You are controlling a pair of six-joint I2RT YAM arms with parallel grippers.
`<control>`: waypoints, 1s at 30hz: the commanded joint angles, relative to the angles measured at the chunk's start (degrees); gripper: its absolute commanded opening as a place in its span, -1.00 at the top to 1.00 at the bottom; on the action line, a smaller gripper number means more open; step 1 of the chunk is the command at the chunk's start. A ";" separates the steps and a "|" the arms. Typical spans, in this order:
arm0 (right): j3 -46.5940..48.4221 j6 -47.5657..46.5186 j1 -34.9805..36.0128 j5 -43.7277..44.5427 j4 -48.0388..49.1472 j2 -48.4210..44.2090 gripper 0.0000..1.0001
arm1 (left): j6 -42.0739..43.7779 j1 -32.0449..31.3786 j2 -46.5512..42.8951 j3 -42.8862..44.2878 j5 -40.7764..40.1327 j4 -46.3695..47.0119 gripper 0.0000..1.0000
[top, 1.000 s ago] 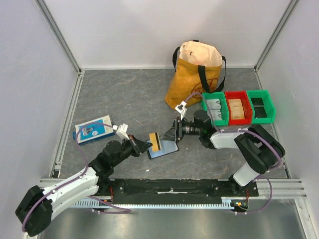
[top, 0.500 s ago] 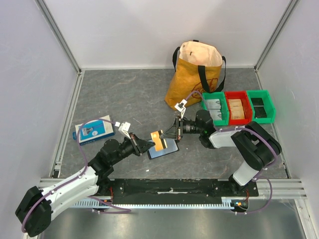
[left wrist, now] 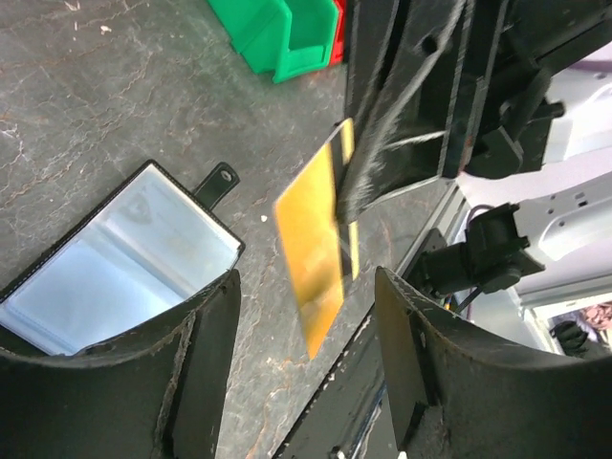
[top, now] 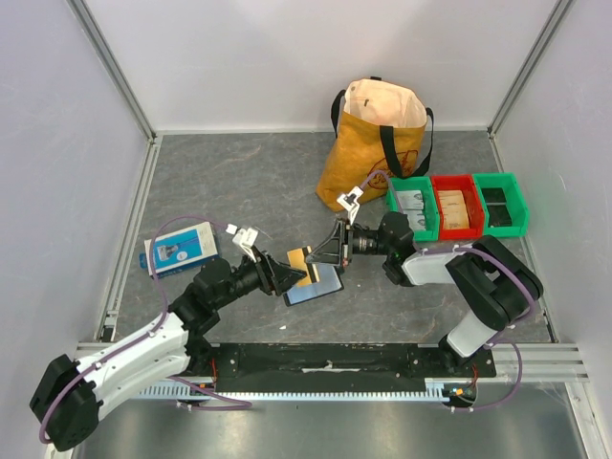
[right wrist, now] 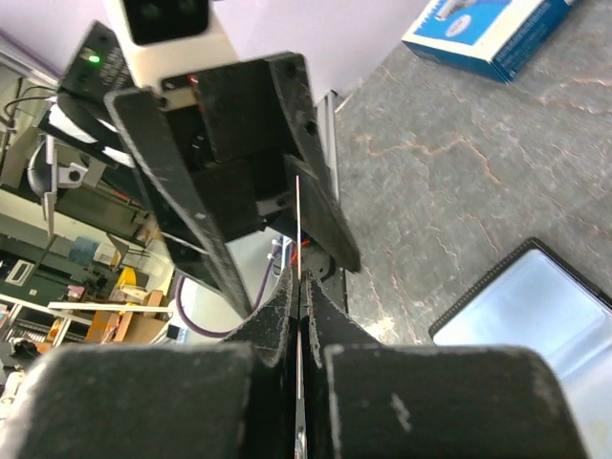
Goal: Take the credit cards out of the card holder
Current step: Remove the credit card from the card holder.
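Over card holder [top: 322, 288], arms [top: 215, 287] [top: 413, 253] seemingly level.

Table [top: 239, 182]: grey, stone-patterned top, enclosed by white walls [top: 57, 124].
Back, just right of centre: mustard tote bag [top: 378, 143] with black handles, upright, mouth open.
Just right of and nearer than the bag: three bins in a row, touching: green bin [top: 413, 208], red bin [top: 457, 206], second green bin [top: 501, 203]. Contents unclear.
Left side: blue-and-white flat box [top: 179, 247], lying flat, well apart from the bins.
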 commanded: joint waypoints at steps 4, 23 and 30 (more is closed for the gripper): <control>-0.56 8.40 0.20 -3.10 16.14 -1.52 1.00 | 6.60 0.62 2.31 0.59 7.27 4.58 -0.19; -0.83 11.67 -1.73 -0.92 15.82 -6.42 0.47 | 21.34 -0.69 -0.33 10.32 2.56 -8.99 0.96; 4.78 -11.24 -3.49 13.55 -31.04 -23.37 -0.24 | 36.55 -7.98 4.41 23.33 -18.09 -25.36 0.96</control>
